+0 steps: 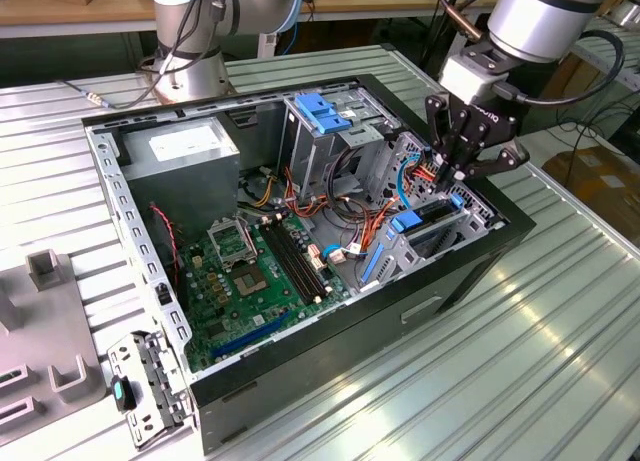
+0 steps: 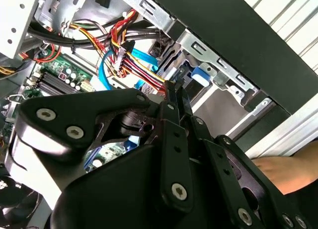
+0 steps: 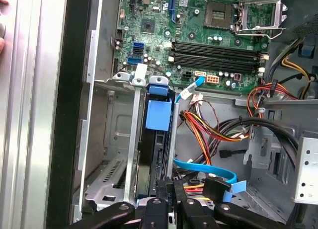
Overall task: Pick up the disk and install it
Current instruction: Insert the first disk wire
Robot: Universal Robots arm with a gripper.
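Pincer (image 1: 452, 177) fingers pressed together on the disk (image 3: 158, 139), which stands in its bay.

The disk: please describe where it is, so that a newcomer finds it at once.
Find the open black computer case on the ribbed metal table. At the case's corner on the exterior view's right, under the pincer, the disk stands on edge in a metal bay. Its blue plastic tab sets it apart from the neighbouring cables.
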